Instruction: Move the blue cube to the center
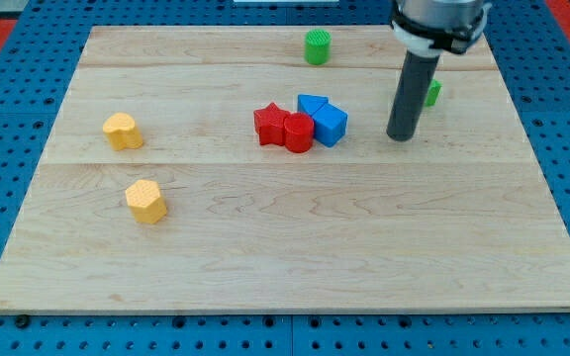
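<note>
The blue cube (331, 124) sits a little above the board's middle, at the right end of a tight cluster. A second blue block (311, 104), shape unclear, touches it just behind on the left. A red cylinder (298, 133) touches the cube's left side, and a red star-like block (270, 123) lies left of that. My tip (400, 136) rests on the board to the right of the blue cube, about a block's width of bare wood apart from it.
A green cylinder (317, 46) stands near the view's top edge. A green block (431, 93) is partly hidden behind the rod. Two yellow blocks (122, 131) (145, 201) lie at the view's left. The wooden board (285, 267) sits on a blue pegboard.
</note>
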Controlling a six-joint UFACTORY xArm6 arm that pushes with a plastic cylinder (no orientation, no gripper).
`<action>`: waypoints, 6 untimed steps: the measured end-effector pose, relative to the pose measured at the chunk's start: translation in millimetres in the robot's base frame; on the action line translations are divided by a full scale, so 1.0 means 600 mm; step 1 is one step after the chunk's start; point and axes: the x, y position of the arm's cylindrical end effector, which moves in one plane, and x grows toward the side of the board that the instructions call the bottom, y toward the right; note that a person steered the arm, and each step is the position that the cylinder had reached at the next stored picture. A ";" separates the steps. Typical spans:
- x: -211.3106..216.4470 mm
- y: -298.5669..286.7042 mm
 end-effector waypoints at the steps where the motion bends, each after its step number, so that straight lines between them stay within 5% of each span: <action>1: -0.010 -0.057; 4: -0.020 -0.097; 6: -0.111 -0.105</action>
